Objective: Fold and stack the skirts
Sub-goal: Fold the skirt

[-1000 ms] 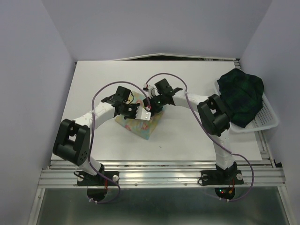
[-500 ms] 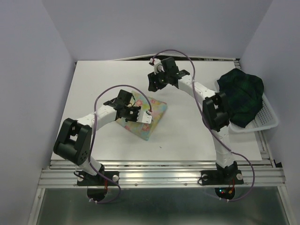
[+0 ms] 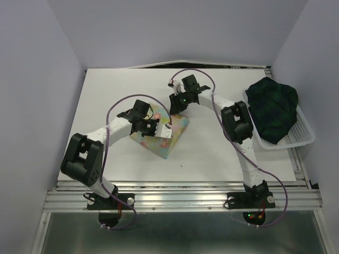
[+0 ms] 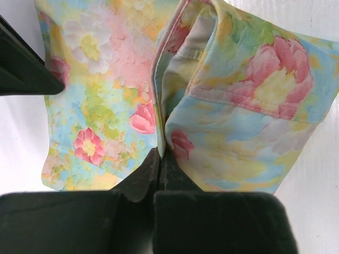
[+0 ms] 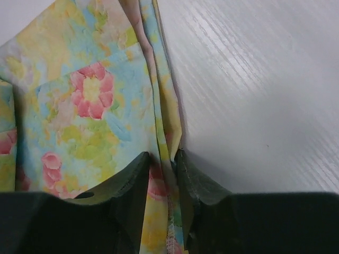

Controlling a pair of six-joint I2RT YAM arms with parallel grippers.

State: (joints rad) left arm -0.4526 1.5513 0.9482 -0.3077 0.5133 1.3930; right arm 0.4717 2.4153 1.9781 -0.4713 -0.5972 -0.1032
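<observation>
A white bench [image 3: 116, 159] is seen carrying two things. The folded floral skirt [image 3: 168, 138] is laid flat near its middle. To the right of that skirt, at the bench's right edge, a white mesh basket [image 3: 302, 138] is set.

Flowered skirt [image 3: 161, 135]: lies folded on the bench [image 3: 106, 95], near its middle, slightly left of centre.

Left gripper [image 3: 165, 132]: over the skirt's middle, its arm reaching in from the near left; a fold of the skirt sits between its fingers.

Right gripper [image 3: 177, 108]: at the skirt's far-right edge, its arm arching in from the right; the skirt's edge runs between its fingers.

Basket [image 3: 304, 132]: on the bench's right edge, well apart from the flowered skirt.

Plaid skirt [image 3: 273, 108]: heaped in the basket, spilling over its far rim.
</observation>
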